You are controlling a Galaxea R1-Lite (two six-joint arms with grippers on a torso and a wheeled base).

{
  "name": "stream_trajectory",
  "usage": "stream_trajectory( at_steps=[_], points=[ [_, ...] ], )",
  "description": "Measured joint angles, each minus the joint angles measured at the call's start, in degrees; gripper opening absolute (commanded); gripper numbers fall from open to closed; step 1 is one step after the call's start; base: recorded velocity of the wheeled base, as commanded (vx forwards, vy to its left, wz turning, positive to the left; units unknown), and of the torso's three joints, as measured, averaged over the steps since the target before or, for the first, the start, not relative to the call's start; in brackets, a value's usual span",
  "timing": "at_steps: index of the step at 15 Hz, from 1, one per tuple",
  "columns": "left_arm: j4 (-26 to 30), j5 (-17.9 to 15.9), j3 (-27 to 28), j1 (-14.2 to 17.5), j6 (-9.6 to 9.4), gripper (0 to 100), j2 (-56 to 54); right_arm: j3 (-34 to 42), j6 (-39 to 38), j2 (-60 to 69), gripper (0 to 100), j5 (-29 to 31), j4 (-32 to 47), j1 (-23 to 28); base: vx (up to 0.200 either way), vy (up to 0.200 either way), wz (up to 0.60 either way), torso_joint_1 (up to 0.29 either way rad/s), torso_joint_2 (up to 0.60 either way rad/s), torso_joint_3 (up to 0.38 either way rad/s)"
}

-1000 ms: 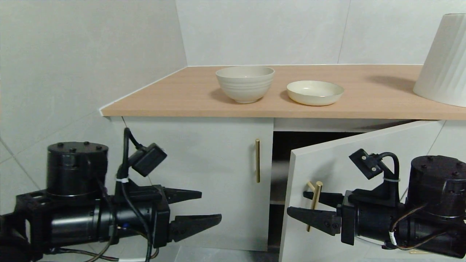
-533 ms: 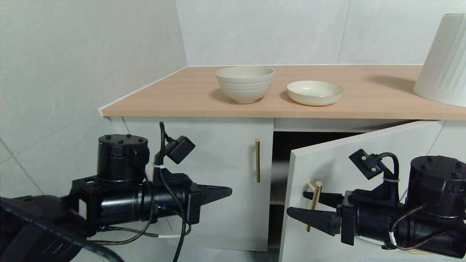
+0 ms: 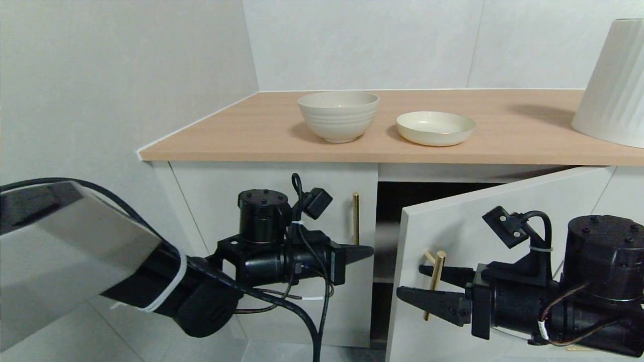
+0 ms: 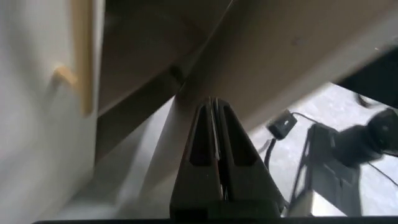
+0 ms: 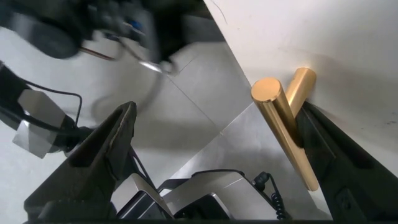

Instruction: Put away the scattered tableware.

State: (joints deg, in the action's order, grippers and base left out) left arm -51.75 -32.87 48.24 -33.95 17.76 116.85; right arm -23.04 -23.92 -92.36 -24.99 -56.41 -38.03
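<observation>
Matte black left gripper (image 3: 370, 250) tapering into pointed fingers, matching right gripper (image 3: 411, 279), squat black cylindrical housing (image 3: 261, 213) showing small screws on top, boxy black wrist camera (image 3: 316, 202) trailing looping black cables (image 3: 322, 311), white zip tie (image 3: 297, 221) binding them, silver-grey forearm shell (image 3: 65, 246) catching light.

Home kitchen corner: tiled walls (image 3: 126, 75), wooden countertop (image 3: 241, 136) (cabinets (image 3: 282, 201) beneath)

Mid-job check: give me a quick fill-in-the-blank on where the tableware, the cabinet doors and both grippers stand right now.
1. The bowl and the shallow dish both stand on the wooden ____.
2. The right cabinet door is partly ____, while the left door is closed.
3. The right gripper is open, with that door's gold ____ between its fingers.
4. The left gripper, near the left door, has its fingers ____.

Missing words: countertop; open; handle; shut.
</observation>
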Motion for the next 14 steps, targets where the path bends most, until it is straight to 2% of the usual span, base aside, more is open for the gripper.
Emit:
stream_trajectory(
  at_steps=[6,9,12,14],
  points=[
    [-2.69,2.24,8.7,-4.47,1.56,0,8.97,0.24,0.33,0.32,100,0.26,0.11,0.22,0.0,0.0,0.0,0.0,0.0,0.0],
    [-6.57,3.86,9.64,-6.31,1.67,0,10.44,0.33,0.6,0.57,100,3.21,0.49,1.66,0.0,0.0,0.0,0.0,0.0,0.0],
    [-6.85,4.1,9.56,-6.86,1.72,0,10.45,0.88,0.85,2.83,100,4.46,1.97,4.22,0.0,0.0,0.0,0.0,0.0,0.0],
    [-6.58,4.05,9.34,-6.9,1.72,0,10.03,2.32,1.8,5.92,100,4.63,6.66,6.21,0.0,0.0,0.0,0.0,0.0,0.0]
  ],
)
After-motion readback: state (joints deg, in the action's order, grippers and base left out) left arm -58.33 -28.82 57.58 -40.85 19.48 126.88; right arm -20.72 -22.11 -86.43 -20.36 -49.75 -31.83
